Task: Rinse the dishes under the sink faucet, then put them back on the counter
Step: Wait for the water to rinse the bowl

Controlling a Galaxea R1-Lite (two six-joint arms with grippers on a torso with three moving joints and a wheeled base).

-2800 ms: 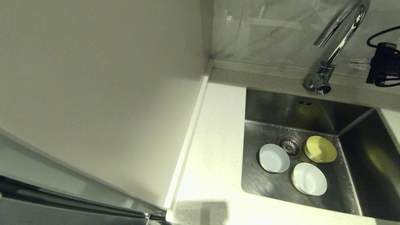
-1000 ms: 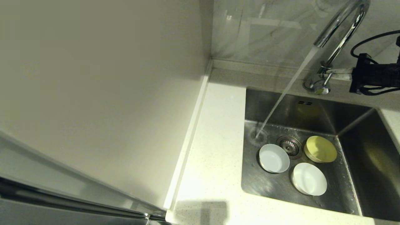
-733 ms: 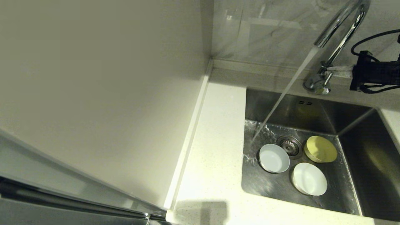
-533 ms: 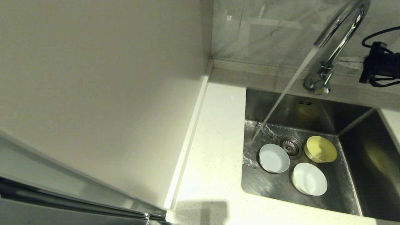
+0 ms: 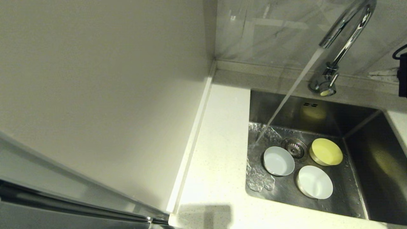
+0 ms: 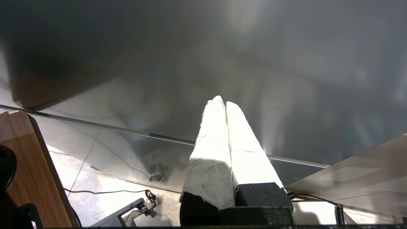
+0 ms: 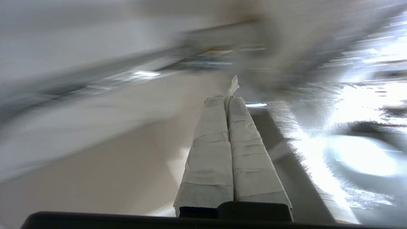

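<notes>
Three dishes rest upright on the sink point(image 5: 365, 152) floor around the drain point(image 5: 294, 148): a grey-blue bowl point(image 5: 279, 161) at its left, a yellow bowl point(image 5: 327, 151) at its right and a white bowl point(image 5: 315, 182) in front. Water pours from the chrome faucet point(image 5: 346, 31). It lands on the sink floor just behind the grey-blue bowl, beside it and not in it. My right gripper point(image 5: 371, 74) is shut and empty at the far right edge, behind the sink and apart from the faucet base. My left gripper point(image 6: 222, 102) is shut and parked, away from the sink.
The white speckled counter point(image 5: 219, 143) runs along the sink's left side and front. A tall pale side panel point(image 5: 111, 95) borders the counter on the left. A glossy backsplash point(image 5: 270, 31) rises behind the faucet. Water spreads over the sink floor's left part.
The faucet went from dry to running. My right gripper has drawn back to the right from the faucet base. The water sheet has spread forward along the sink's left side.
</notes>
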